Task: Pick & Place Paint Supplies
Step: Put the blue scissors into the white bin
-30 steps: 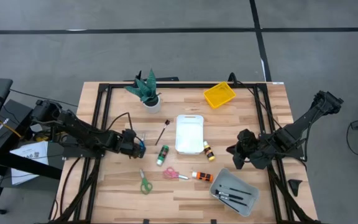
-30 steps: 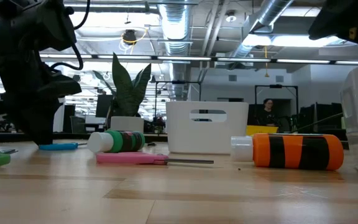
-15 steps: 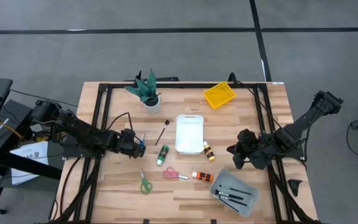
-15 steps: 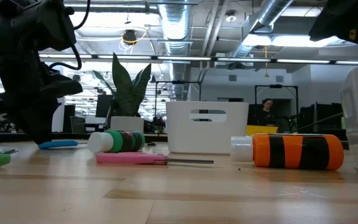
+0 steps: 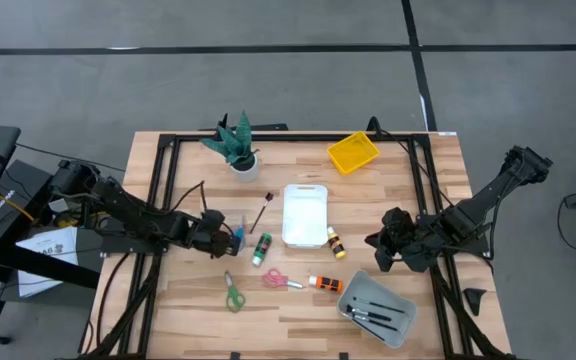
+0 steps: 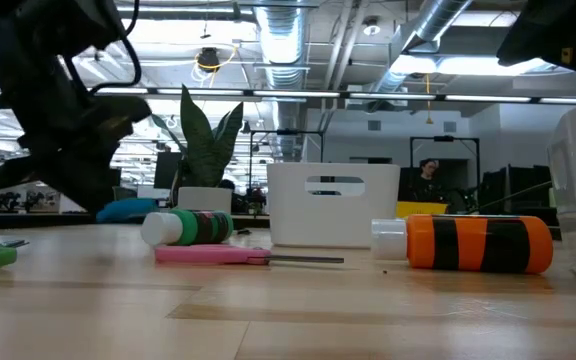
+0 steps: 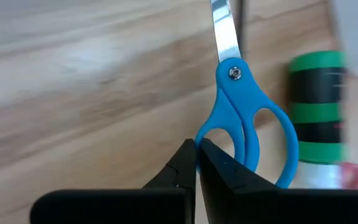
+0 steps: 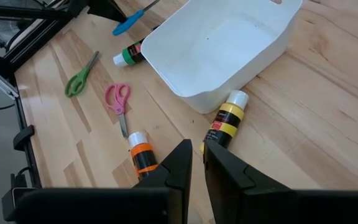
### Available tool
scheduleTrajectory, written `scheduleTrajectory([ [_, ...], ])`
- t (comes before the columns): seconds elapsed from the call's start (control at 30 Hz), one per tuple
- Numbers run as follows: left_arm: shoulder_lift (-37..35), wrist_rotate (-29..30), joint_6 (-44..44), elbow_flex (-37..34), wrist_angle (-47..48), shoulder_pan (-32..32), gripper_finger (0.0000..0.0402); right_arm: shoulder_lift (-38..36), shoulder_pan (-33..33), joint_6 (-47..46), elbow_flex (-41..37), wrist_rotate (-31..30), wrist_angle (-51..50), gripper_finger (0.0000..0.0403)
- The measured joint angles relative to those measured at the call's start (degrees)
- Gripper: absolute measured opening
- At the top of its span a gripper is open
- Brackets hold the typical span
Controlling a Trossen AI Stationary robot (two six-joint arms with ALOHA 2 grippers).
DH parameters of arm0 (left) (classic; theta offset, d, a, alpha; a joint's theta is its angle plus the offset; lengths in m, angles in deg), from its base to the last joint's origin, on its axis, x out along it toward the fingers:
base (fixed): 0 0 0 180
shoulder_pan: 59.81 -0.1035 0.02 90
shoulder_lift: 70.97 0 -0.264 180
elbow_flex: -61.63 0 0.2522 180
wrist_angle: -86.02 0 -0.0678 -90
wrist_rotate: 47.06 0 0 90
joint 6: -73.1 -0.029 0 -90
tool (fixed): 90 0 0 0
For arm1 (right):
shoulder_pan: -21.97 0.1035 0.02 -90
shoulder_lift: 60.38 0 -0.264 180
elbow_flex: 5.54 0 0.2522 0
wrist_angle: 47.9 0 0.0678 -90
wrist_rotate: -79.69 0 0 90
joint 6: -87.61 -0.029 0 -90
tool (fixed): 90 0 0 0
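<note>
My left gripper (image 5: 231,238) is shut on the blue-handled scissors (image 5: 239,234), which show close up in the left wrist view (image 7: 244,124) and in the low view (image 6: 133,210). Right of them a green paint bottle (image 5: 260,249) lies on its side. Pink scissors (image 5: 279,280), green scissors (image 5: 233,294), an orange bottle (image 5: 324,284), a yellow bottle (image 5: 336,242) and a dark brush (image 5: 261,213) lie flat on the table. My right gripper (image 5: 377,251) is shut and waits by the table's right side, above the yellow bottle (image 8: 227,121). My left gripper pinches the rim of one blue handle loop (image 7: 205,135) between its two fingers, coming from the table's left and slanting down. The blades (image 7: 224,31) point away from the fingers. The scissors (image 6: 133,210) hang clear of the table, roughly level.
A white tray (image 5: 305,214) stands mid-table, a yellow tray (image 5: 353,152) at the far edge, and a grey tray (image 5: 377,308) holding brushes at the near right. A potted plant (image 5: 234,143) stands far left. Black frame rails run along both sides of the table.
My left gripper has risen and moved a little toward the table's right, toward the green bottle. The blue scissors lay flat on the table a second ago and are now lifted clear of it.
</note>
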Motion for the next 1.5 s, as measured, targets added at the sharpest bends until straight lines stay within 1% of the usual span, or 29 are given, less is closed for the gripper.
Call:
scheduleTrajectory([
  [0.13,-0.02,2.07,-0.43,0.02,-6.68,1.07,0.0,-0.46,0.22,0.41,0.0,0.13,0.0,0.0039],
  [0.23,-0.09,3.82,-2.61,0.51,-12.71,1.42,0.0,-1.25,0.75,0.41,0.0,0.11,-0.2,0.0039],
  [0.4,-0.09,6.03,-7.67,5.63,-12.95,0.81,0.0,-2.56,0.76,0.45,0.0,0.09,-0.64,0.0039],
  [0.6,1.15,9.12,-14.44,13.55,-13.01,-1.97,0.0,-3.06,0.78,0.62,0.0,-0.26,-1.33,0.0039],
  [0.7,4.49,9.07,-17.53,18.07,-12.97,-4.08,0.0,-3.02,0.79,1.02,0.0,-0.26,-1.27,0.0039],
  [0.8,9.77,6.93,-19.36,23.14,-12.91,-6.11,0.0,-3.02,0.79,1.44,0.0,-0.28,-1.25,0.0039],
  [1.07,25.14,6.89,-19.25,37.71,-12.65,-9.04,0.0,-3.02,0.79,1.46,0.0,-0.28,-1.25,0.0039],
  [1.17,28.74,7.29,-18.5,41.66,-8.57,-9.84,0.0,-3.02,0.79,1.48,0.0,-0.28,-1.24,0.0039],
  [1.23,30.1,7.87,-16.75,43.01,-5.35,-9.97,0.0,-3.02,0.79,1.48,0.0,-0.28,-1.22,0.0039],
  [1.37,31.37,7.32,-14.6,43.34,-4.38,-10.36,0.0,-3.02,0.79,1.8,0.0,-0.24,-1.22,0.0039],
  [1.5,31.52,7.3,-11.59,43.34,-0.59,-10.32,0.0,-3.02,0.79,2.18,0.0,-0.24,-1.22,0.0039],
])
